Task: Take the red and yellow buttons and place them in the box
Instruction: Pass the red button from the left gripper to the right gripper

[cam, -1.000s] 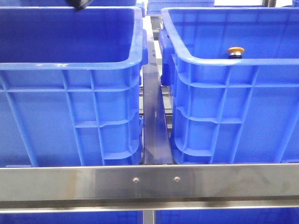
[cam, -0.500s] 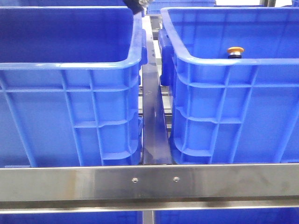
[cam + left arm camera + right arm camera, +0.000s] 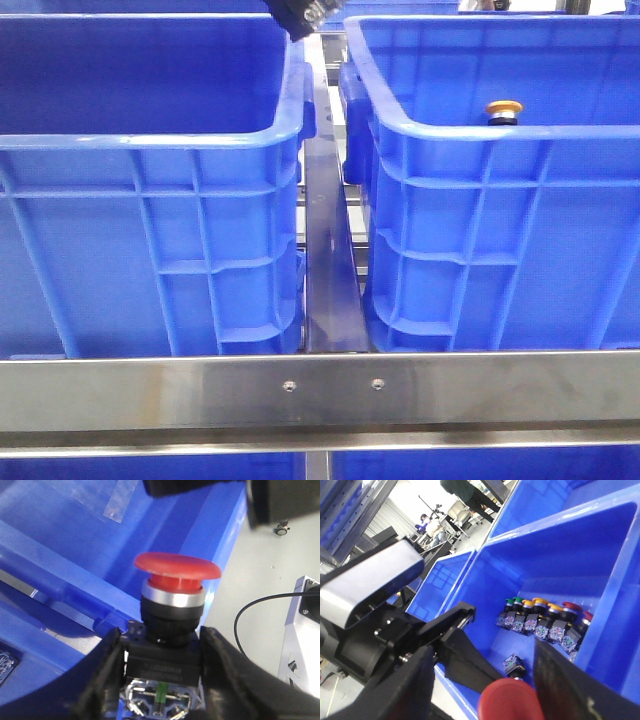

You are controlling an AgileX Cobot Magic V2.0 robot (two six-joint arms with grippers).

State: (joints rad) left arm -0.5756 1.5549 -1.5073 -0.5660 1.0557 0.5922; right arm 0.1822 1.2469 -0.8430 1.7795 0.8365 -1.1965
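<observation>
While my left gripper (image 3: 162, 680) grips a red button (image 3: 176, 575) by its base above the blue boxes (image 3: 150, 140), it is not yet dropped. A yellow button (image 3: 504, 108) sits in the right box (image 3: 480, 130); my right gripper (image 3: 480, 680) is open, more buttons (image 3: 540, 617) waiting beyond.

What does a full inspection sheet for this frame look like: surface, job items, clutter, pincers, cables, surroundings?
Surface: steel frame rail in front of two crates.
Job's things: large bright-blue plastic crate on the left, twin crate on the right holding a yellow-capped push button; a row of red, yellow and green buttons lies in a crate.
Clutter: nothing seen.
Grippers: left pincer shut on a red mushroom-head push button; right pincer's state unclear.
Cables: black cable on the floor.
Surroundings: people in the background.
</observation>
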